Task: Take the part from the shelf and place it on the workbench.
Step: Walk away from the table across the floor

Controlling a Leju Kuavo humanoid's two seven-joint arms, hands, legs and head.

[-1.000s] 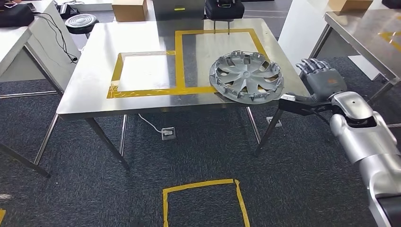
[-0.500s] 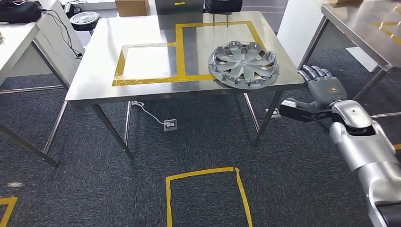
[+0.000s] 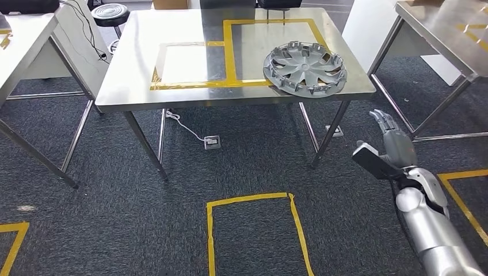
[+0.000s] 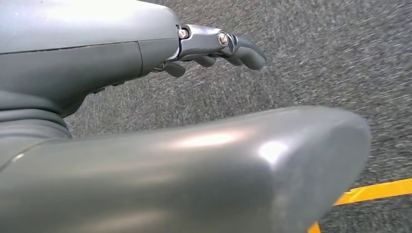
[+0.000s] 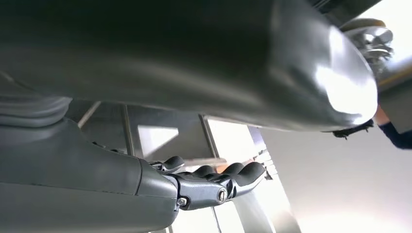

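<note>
Since the earlier frames the right hand (image 3: 395, 142) had dropped away from the table edge and now hung low over the carpet, right of the table's near right leg; the whole view had also shifted, so the camera moved too. The hubcap (image 3: 305, 66) lay flat on the steel workbench (image 3: 138, 63), at its near right corner, straddling the near edge of the right yellow tape rectangle (image 3: 230, 52), which had a smaller tape rectangle on its left. Dark grey carpet (image 3: 241, 155) covered the floor, with a yellow tape square (image 3: 253, 198) marked near the robot. A white cable and plug (image 3: 212, 142) lay under the workbench. Another steel table (image 3: 443, 29) stood far right, a pale one (image 3: 23, 40) far left, a round stool (image 3: 109, 12) behind.

Right hand: empty, fingers extended and apart, touching nothing. Left hand (image 4: 145, 53) in the left wrist view hung over the carpet, fingers (image 4: 243, 48) loosely spread, holding nothing; yellow tape showed beside it.
</note>
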